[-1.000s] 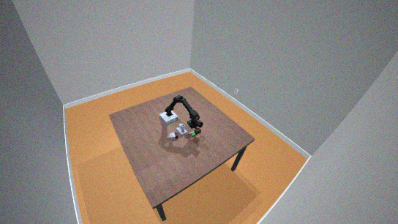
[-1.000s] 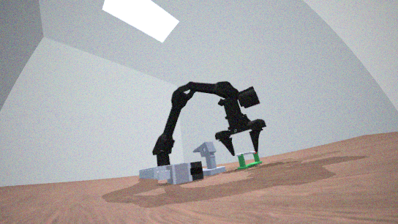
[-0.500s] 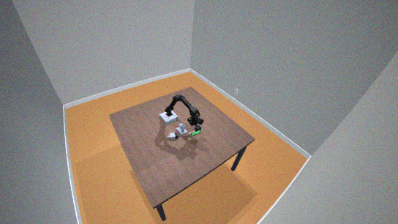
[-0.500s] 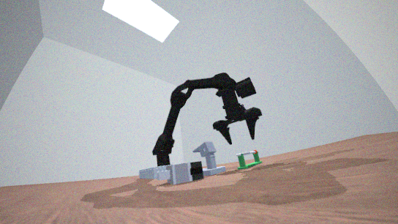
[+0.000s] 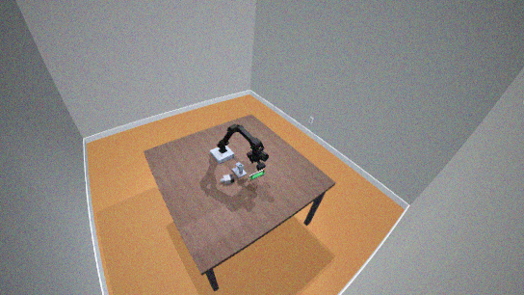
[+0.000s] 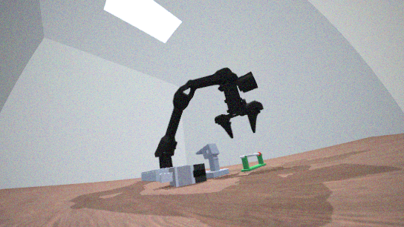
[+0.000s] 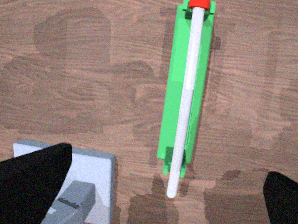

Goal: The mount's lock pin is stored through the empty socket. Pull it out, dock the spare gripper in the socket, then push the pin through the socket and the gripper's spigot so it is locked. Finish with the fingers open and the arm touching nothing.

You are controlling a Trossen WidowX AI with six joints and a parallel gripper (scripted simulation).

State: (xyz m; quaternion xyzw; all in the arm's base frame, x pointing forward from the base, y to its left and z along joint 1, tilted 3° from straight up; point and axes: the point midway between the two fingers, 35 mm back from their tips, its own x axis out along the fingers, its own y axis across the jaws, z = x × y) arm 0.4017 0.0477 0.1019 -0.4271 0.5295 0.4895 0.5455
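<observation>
The lock pin, a white rod (image 6: 252, 156) (image 7: 184, 107) with a red head (image 6: 260, 153) (image 7: 199, 4), lies across the two posts of a green rack (image 6: 253, 168) (image 7: 172, 100). The mount (image 5: 239, 170) (image 6: 213, 159) (image 7: 77, 200) is a grey post with an angled socket head on a flat base, beside the rack; no pin shows in it. The spare gripper (image 5: 226, 179) (image 6: 183, 176), a grey block with a black end, lies on the table near the mount. My gripper (image 6: 243, 135) (image 7: 169, 168) is open and empty, above the rack, with the fingers apart on either side of the pin in the wrist view.
The arm's pale base block (image 5: 222, 154) (image 6: 149, 176) stands behind the mount on the brown wooden table (image 5: 193, 166). The mount's base plate sits under the left finger's side in the wrist view. The arm arches over from its base.
</observation>
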